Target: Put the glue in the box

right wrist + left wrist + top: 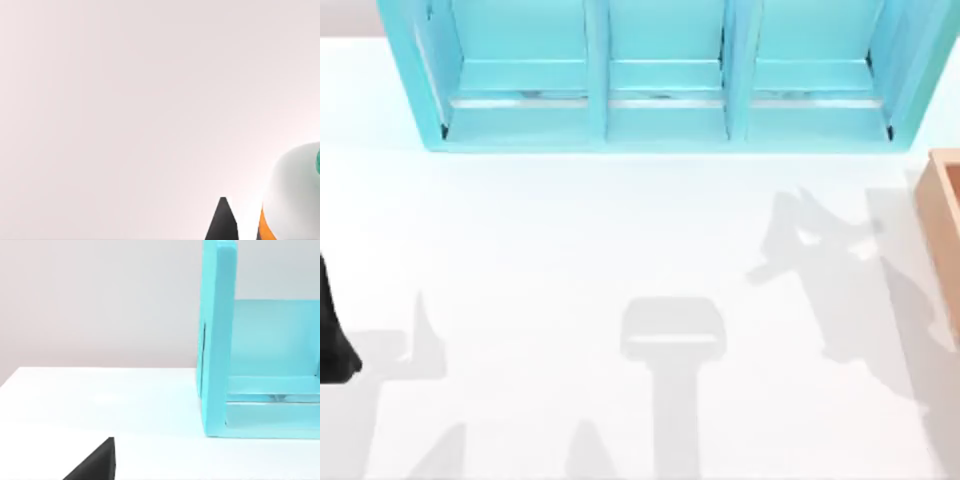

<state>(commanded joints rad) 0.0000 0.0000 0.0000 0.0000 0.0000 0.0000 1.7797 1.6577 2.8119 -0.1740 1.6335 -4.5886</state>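
The glue (pixel 292 192) shows in the right wrist view as a white bottle with an orange label and a green cap, close to the camera against a blank pale wall. My right gripper (pixel 252 227) is shut on it, and one dark fingertip (pixel 222 220) stands right beside the bottle. The box (pixel 942 215), light tan with thick walls, is cut off by the right edge of the top view. My left arm (pixel 332 340) is parked at the table's left edge.
A big turquoise three-bay shelf unit (pixel 660 75) stands along the back of the white table. Its side wall (pixel 217 340) rises close in the left wrist view. Arm shadows fall across the table's middle and right.
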